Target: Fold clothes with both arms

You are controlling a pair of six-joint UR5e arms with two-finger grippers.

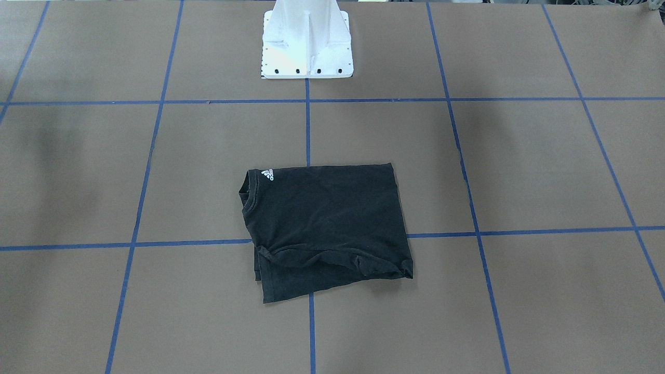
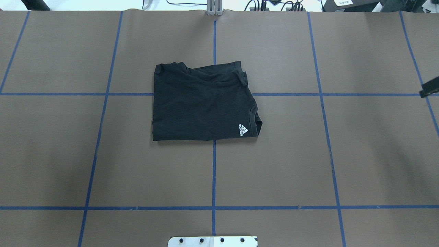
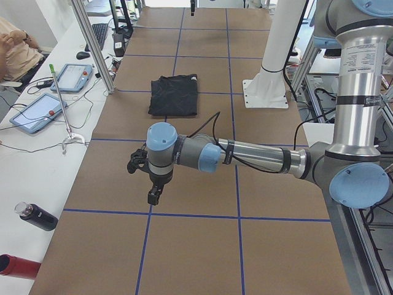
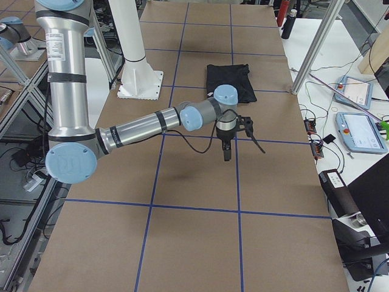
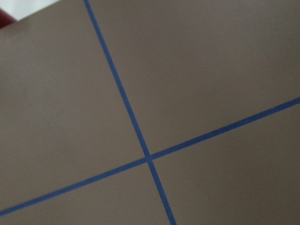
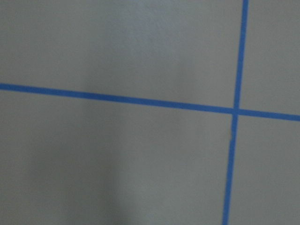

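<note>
The black T-shirt (image 1: 322, 228) lies folded into a rough rectangle in the middle of the table, its white Adidas logo (image 2: 242, 129) facing up by the collar. Its coloured graphic is hidden. The shirt also shows in the overhead view (image 2: 202, 103) and in both side views (image 3: 175, 95) (image 4: 230, 82). My left gripper (image 3: 153, 196) hangs over bare table far from the shirt, toward the table's left end. My right gripper (image 4: 226, 152) hangs likewise toward the right end. Neither touches the shirt. I cannot tell whether either is open or shut. Both wrist views show only brown table and blue tape, but for a red object and a white surface in the left one's top left corner.
The white pedestal base (image 1: 306, 47) stands at the robot's side of the table. Blue tape lines grid the brown surface. Tablets (image 3: 37, 110), bottles (image 3: 37, 216) and an aluminium post (image 3: 92, 43) stand along the operators' side. A black tip (image 2: 430, 90) juts in at the overhead view's right edge.
</note>
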